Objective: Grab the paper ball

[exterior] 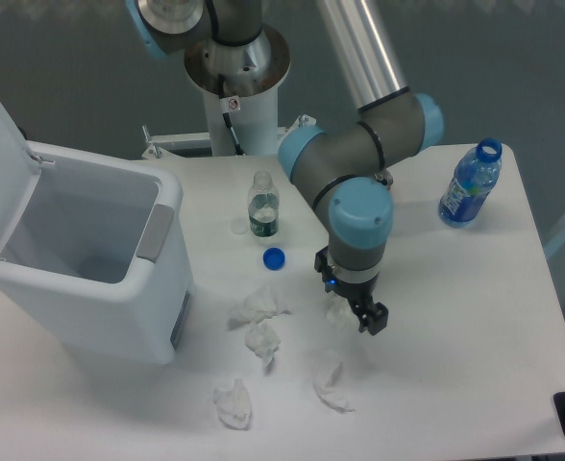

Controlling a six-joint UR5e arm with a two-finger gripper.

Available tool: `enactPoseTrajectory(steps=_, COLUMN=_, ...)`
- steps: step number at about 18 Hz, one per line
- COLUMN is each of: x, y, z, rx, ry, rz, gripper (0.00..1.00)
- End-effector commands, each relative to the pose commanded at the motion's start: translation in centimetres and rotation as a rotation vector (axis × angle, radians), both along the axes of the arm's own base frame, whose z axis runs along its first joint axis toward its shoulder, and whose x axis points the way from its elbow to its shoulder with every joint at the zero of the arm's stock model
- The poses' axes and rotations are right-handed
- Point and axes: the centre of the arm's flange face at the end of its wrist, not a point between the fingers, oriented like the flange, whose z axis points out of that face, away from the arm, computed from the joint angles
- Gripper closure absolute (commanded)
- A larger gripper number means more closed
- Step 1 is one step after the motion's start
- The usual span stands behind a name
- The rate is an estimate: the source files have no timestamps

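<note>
Just right of frame centre, the gripper (351, 299) hangs spread-fingered over the paper ball (339, 309), straddling it. Next, I judge: lower, then close.

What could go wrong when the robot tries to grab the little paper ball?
The gripper hangs right over the paper ball and hides part of it, so the fingers might pinch only an edge and drop it. Another paper wad lies close below, so a sideways miss could nudge that one instead.

Robot lab test bench.
White table (475, 317), pedestal-mounted arm (359, 173), open bin (90, 259), scattered bottles and paper wads.
</note>
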Motion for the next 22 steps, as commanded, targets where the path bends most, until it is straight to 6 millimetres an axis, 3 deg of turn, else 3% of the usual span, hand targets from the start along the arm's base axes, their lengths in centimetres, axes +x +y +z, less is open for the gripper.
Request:
enactPoseTrajectory(steps=3, x=0.3, y=-0.6, z=-0.4, rx=-0.01, ry=-0.01, rz=-0.014, gripper=0.05)
enactPoseTrajectory(steps=7, x=-1.0, y=-1.8, z=-0.5, rx=-0.02, ry=-0.011, rz=-0.082, gripper=0.05)
enactPoseTrajectory(steps=12, x=-2.5, y=-1.4, z=-0.9, rx=-0.02, ry=-0.005, rz=-0.16, gripper=0.04)
enactPoseTrajectory(steps=22, x=-0.8, y=-2.8, z=-3.7, rx=-0.051, ry=-0.058, rz=-0.193, gripper=0.05)
